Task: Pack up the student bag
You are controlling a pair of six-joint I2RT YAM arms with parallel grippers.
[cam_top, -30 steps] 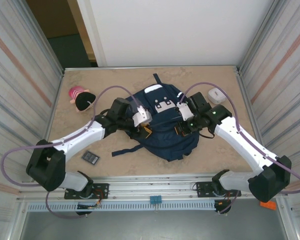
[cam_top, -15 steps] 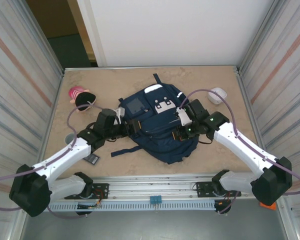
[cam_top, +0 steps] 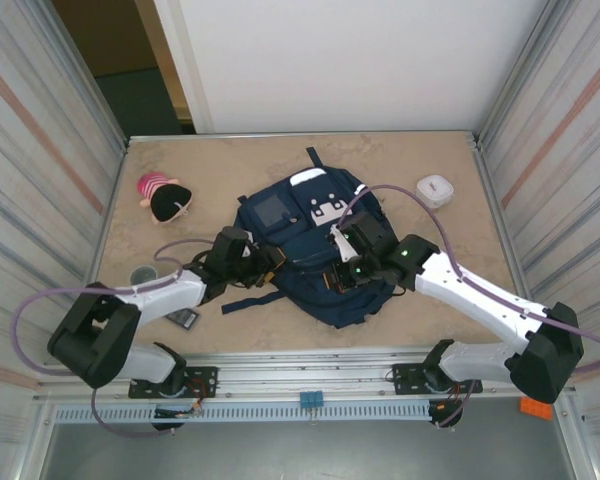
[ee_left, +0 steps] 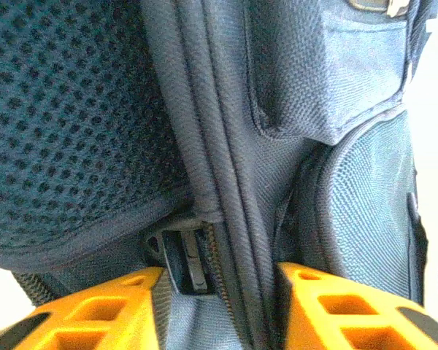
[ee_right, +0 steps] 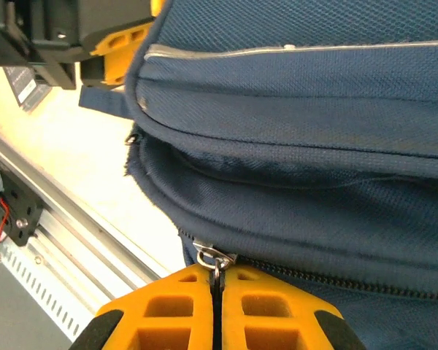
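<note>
Lying near-to-far, student bag, top toward the near edge

A pink-and-black plush toy lies on the sandy tabletop, beyond the left gripper and out to its left. A small grey round cup sits well to that gripper's left. A dark flat card lies nearer the table's front edge, also to its left. A white rounded case rests beyond the right gripper, off to its right.
</note>
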